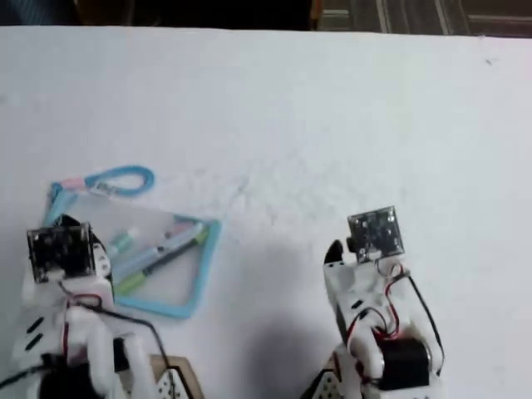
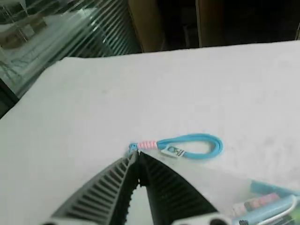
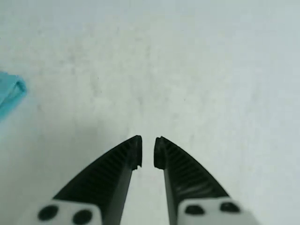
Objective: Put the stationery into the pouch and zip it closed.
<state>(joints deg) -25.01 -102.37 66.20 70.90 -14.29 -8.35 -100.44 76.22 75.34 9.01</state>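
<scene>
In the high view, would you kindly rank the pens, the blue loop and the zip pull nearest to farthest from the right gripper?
1. Pens, in the pouch, nearest the right gripper.
2. Blue loop, beyond the pouch's far edge.
3. Zip pull, at the pouch's left corner.

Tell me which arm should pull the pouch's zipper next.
Left. The left gripper sits at the pouch's zipper end, beside the blue loop; the right gripper hangs over bare table, apart from the pouch.
</scene>
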